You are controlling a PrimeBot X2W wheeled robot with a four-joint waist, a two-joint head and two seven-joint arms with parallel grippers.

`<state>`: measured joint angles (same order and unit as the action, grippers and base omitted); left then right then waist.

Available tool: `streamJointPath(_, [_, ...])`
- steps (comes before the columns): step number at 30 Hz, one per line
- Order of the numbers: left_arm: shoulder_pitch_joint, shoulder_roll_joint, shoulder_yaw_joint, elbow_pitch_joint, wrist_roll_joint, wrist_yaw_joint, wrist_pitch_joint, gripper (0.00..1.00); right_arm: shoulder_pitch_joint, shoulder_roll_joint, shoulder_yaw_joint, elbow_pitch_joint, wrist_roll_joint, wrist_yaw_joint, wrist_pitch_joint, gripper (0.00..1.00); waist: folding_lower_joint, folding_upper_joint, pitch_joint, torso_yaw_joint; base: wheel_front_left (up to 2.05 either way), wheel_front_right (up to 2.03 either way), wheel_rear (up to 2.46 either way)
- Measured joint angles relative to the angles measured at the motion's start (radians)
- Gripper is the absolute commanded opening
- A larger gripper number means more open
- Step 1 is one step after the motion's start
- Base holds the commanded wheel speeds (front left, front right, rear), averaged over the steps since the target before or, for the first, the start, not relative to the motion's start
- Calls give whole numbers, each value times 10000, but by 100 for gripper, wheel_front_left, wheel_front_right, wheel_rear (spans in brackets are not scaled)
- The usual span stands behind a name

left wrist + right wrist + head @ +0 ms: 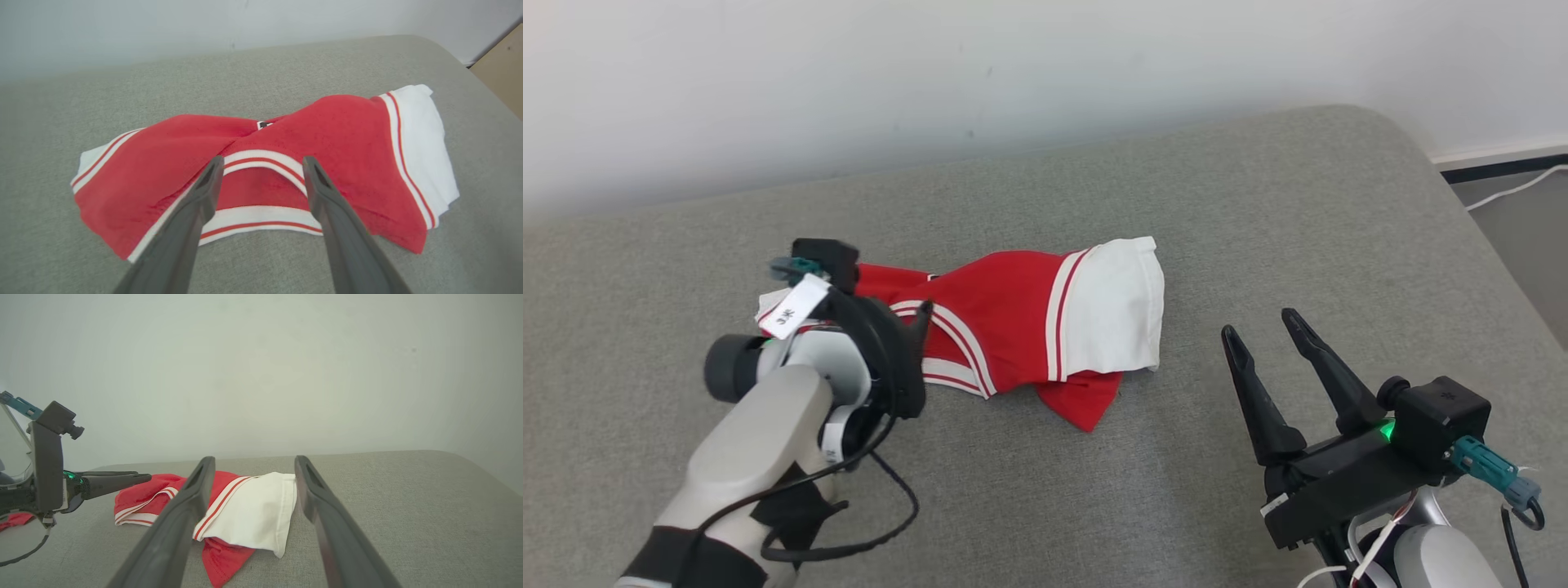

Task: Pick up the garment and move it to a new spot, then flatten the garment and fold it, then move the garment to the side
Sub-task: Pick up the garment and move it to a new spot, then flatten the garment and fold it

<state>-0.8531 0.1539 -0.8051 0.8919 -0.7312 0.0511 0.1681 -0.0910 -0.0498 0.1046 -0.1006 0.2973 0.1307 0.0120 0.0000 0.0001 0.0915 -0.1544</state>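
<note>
The garment [1013,327] is red with white panels and red-and-white stripes. It lies bunched on the grey cushion [1258,204], with its white end [1115,310] to the right. My left gripper [915,327] hangs open over the garment's left half. In the left wrist view its fingers [262,161] stand apart on either side of a striped hem [261,214], with nothing held. Seen from the right wrist, the left gripper [141,476] is just above the cloth [253,502]. My right gripper [1259,322] is open and empty over bare cushion to the right of the garment, pointing at its white end [254,459].
A pale wall [1013,73] runs along the back of the cushion. The cushion's rounded right edge [1462,212] drops to a floor where a white cable [1515,188] lies. A beige panel [502,61] stands at the far right in the left wrist view.
</note>
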Motion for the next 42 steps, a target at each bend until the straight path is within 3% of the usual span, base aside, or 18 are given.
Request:
streamJointPath(4, [120, -224, -190, -420, 4, 17, 171, 100, 26, 4, -151, 59, -176, 0, 25, 100, 0, 0, -20, -196, 0, 0, 0])
streamJointPath(10, [553, -265, -355, -784, 56, 384, 253, 100, 76, 0, -278, 127, -362, 0, 59, 100, 0, 0, -6, -534, 0, 0, 0])
streamJointPath(21, [1790, 123, -314, -1058, -393, 819, 765, 100, 220, 2, -244, 424, -525, 0, 21, 100, 0, 0, 164, -1348, 0, 0, 0])
streamJointPath(33, [1772, 290, -320, -1076, -238, 1250, 349, 100, 198, 2, -132, 474, -449, 0, -35, 100, 0, 0, 340, -1711, 0, 0, 0])
streamJointPath(36, [1758, 314, -284, -1055, -247, 1250, 196, 4, 195, 2, -119, 479, -435, 0, -33, 100, 0, 0, 318, -1723, 0, 0, 0])
streamJointPath(37, [1760, 303, -274, -1064, -247, 1248, 81, 0, 195, 2, -119, 483, -435, 0, -31, 100, 0, 0, 310, -1723, 0, 0, 0])
streamJointPath(42, [1767, 291, -165, -1078, -297, 1246, -280, 0, 189, 2, -77, 502, -422, 0, -19, 100, 0, 0, 235, -1735, 0, 0, 0])
